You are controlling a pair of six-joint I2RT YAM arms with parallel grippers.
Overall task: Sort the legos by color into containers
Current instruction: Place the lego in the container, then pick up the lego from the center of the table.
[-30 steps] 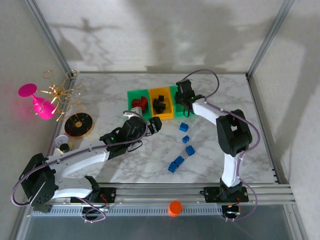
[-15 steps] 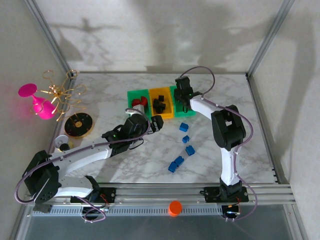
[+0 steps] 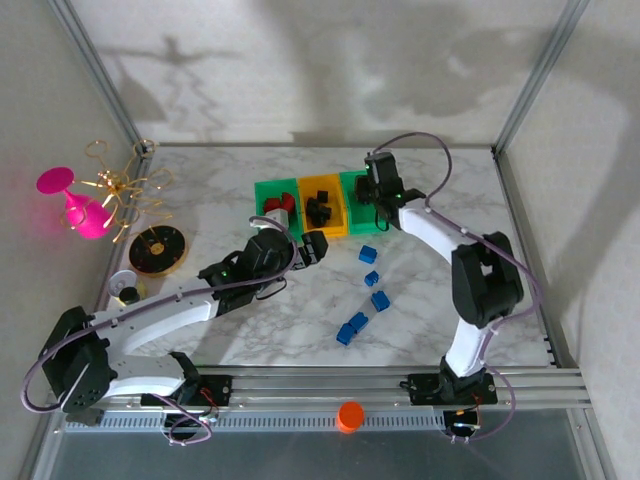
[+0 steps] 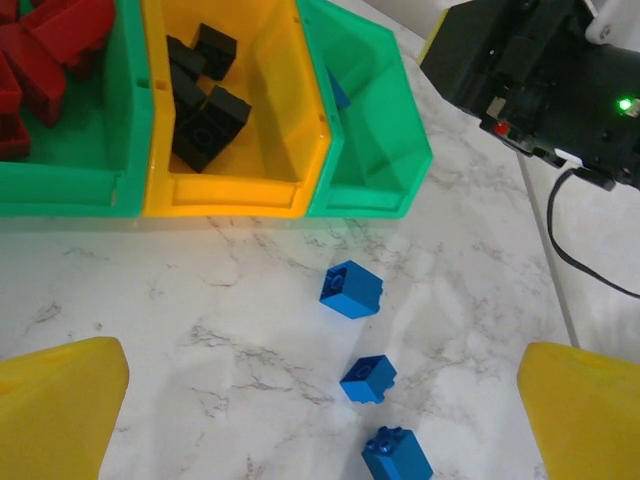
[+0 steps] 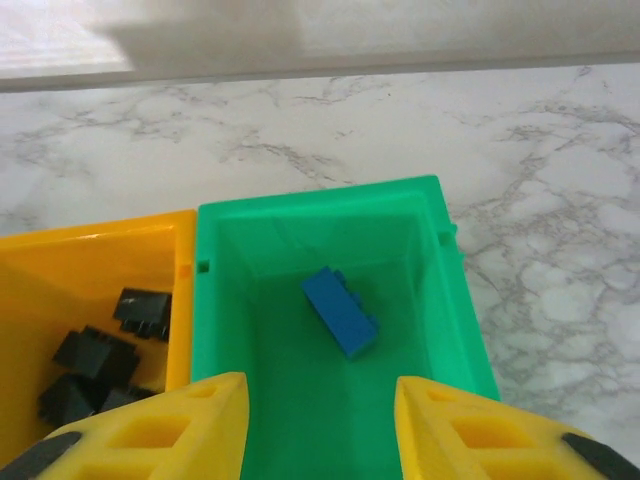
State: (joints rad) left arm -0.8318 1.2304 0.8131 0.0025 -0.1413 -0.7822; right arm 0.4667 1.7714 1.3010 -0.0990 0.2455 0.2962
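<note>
The table (image 3: 300, 310) is showing white marble with grey veins. Red legos (image 4: 55, 45) are lying in the green bin (image 4: 60, 190) at the upper left, black legos (image 4: 205, 120) in the yellow-orange bin (image 4: 270, 90), one blue lego (image 5: 340, 312) in the other green bin (image 5: 330, 225). More blue legos (image 4: 351, 290) are dotting the marble. An orange cap (image 3: 349, 415) is lying at the bottom edge.

Looks like a robotics lab test cell: aluminium frame posts (image 3: 97, 70) and plain white panels (image 3: 330, 70) are boxing in a marble-print tabletop (image 3: 300, 310), with a metal mounting rail (image 3: 330, 383) running along the front.
</note>
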